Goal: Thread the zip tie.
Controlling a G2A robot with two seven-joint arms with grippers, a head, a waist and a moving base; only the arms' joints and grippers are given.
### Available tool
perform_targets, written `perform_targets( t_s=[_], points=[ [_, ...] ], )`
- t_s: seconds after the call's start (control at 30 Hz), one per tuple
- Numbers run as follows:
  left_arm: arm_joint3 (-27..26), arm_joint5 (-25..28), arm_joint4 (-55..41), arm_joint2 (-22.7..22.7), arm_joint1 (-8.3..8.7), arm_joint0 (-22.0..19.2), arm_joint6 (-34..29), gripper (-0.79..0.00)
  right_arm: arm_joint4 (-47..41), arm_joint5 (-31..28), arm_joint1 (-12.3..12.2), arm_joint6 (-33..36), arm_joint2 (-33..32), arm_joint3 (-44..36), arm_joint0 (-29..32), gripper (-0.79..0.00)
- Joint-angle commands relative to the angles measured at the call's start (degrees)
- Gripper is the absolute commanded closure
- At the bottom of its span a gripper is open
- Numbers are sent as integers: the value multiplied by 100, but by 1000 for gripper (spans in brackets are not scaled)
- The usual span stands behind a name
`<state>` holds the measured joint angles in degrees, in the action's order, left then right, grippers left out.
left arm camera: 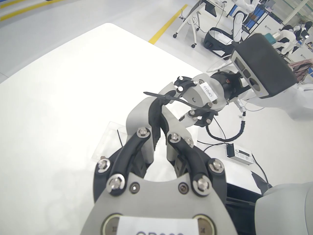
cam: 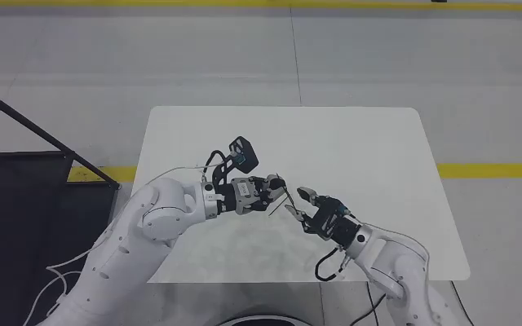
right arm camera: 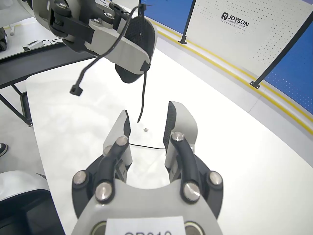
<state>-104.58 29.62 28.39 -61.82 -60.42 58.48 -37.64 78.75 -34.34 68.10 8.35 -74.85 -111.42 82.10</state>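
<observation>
White bench (cam: 367, 147), yellow-lined floor (cam: 245, 49) behind.
Left pincer (left arm camera: 160, 106) clamps black zip tie (right arm camera: 143, 91); right pincer (right arm camera: 149, 118) open, just beside.

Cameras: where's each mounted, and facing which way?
Top view: above the arms, looking down at the white table; both arms show.
Left wrist view: behind the left pincer, looking along it at the zip tie it grips.
Right wrist view: behind the open right pincer, facing the left one.
Both wrist views share the zip tie.
</observation>
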Motion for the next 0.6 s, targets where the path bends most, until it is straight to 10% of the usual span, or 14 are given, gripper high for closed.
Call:
perform_targets(
  t_s=[0.0, 0.3, 0.57],
  points=[
    [0, -2, 6, 5, -1, 0, -4, 0, -51, -62, -4, 5, 18, 14, -32, -366],
    [-19, -7, 46, 30, -4, 9, -34, 0, -103, 80, -11, 117, 106, -45, -103, -268],
    [-6, -9, 49, 50, -9, 1, -55, 0, -114, 138, -28, 115, 130, -74, -89, 0]
  ],
)
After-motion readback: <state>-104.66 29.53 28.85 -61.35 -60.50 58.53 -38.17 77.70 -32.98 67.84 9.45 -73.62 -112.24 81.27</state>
